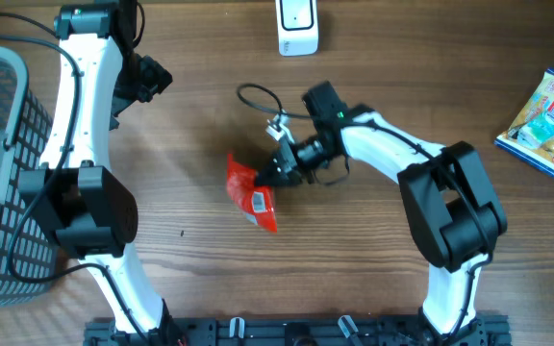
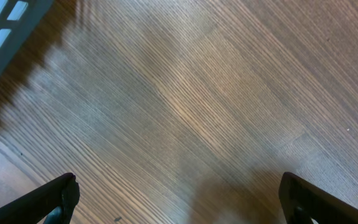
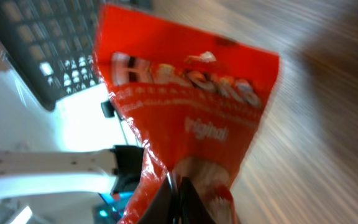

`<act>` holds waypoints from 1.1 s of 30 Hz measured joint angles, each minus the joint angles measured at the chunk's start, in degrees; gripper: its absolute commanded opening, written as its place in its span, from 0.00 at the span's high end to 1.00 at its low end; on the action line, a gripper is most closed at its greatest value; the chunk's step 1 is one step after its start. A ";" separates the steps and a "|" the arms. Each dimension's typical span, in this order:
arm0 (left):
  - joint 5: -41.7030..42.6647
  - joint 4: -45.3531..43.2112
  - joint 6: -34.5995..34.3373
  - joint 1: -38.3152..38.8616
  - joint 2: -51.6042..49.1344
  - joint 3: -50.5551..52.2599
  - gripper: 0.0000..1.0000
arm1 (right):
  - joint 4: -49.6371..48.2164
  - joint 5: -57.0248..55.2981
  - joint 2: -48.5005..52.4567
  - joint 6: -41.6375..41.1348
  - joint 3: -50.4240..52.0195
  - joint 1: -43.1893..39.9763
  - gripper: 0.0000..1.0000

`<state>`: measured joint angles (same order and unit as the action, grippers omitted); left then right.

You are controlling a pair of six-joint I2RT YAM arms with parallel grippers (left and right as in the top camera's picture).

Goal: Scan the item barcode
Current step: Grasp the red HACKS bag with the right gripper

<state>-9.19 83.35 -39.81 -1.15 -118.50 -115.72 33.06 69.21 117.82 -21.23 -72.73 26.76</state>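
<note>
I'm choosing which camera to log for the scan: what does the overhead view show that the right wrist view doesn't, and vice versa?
Overhead only: the white device at the far edge, likely the scanner, and a blue-and-yellow snack pack on the right. Right wrist only: the white lettering on the red packet, close up. Both: the red packet, the right gripper shut on its edge, and the wooden table.
</note>
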 measured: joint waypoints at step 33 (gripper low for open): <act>0.00 -0.04 0.00 0.00 0.00 0.00 0.00 | 22.08 -57.53 -5.64 -9.18 0.20 0.26 0.96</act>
<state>-9.19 83.31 -39.81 -1.15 -118.50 -115.72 55.13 11.68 112.18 -30.41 -72.53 27.03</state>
